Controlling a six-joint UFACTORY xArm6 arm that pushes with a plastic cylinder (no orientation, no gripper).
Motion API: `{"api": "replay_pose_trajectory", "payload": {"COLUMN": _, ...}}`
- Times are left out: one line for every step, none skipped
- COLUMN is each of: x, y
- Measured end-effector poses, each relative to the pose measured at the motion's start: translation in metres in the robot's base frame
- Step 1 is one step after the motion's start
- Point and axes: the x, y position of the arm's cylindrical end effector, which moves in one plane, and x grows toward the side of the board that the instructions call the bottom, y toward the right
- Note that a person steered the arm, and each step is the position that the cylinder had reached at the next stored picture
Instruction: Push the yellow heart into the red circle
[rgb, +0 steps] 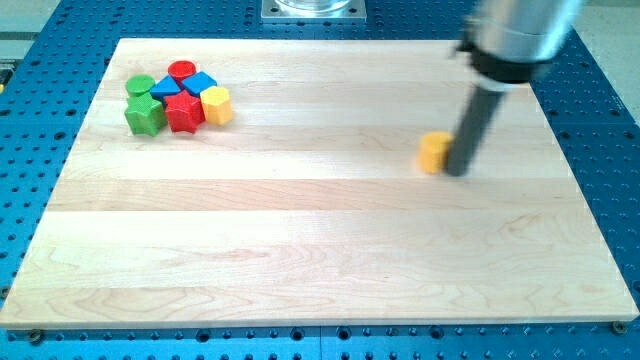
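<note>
Pale wooden board (300, 240), laid over a blue perforated metal bench (600, 90), filled most of the view. No fingers or jaws belonged to this arm, so nothing was clasped or let go; it ended in a straight dark rod, and my tip (457, 172) rested at table height on the view's right half.

Touching or just beside my tip, on its left, sat the small yellow heart-shaped block (433, 152); its outline was too small to read clearly, though the colour was plain.

Well apart, in the view's top left corner, a cluster of blocks lay packed together: the red circular block (182, 70) at the cluster's top, a green round block (140, 86) and a blue block (198, 84) below it, then a green star-like block (144, 115), a red star-like block (184, 112) and a yellow hexagon-like block (217, 104) along the lower row.

As I judged it, the push turned on one line: the red circular block lay to the left and slightly up from the yellow heart-shaped block, and my tip stood on the heart's right side, nearly behind it along that line. A shove leftward with a slight upward lean looked right, though the yellow hexagon-like block and the blue block stood close to the target on the near side and could be struck first.
</note>
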Motion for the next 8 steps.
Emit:
{"api": "replay_pose_trajectory", "payload": {"x": -0.027, "y": -0.096}}
{"api": "replay_pose_trajectory", "payload": {"x": -0.036, "y": -0.128}}
{"api": "replay_pose_trajectory", "payload": {"x": -0.082, "y": -0.111}}
{"api": "replay_pose_trajectory", "payload": {"x": -0.082, "y": -0.070}}
{"api": "replay_pose_trajectory", "payload": {"x": -0.083, "y": -0.060}}
{"api": "replay_pose_trajectory", "payload": {"x": -0.127, "y": -0.126}}
{"api": "replay_pose_trajectory", "payload": {"x": -0.128, "y": -0.123}}
{"api": "replay_pose_trajectory", "payload": {"x": -0.121, "y": -0.069}}
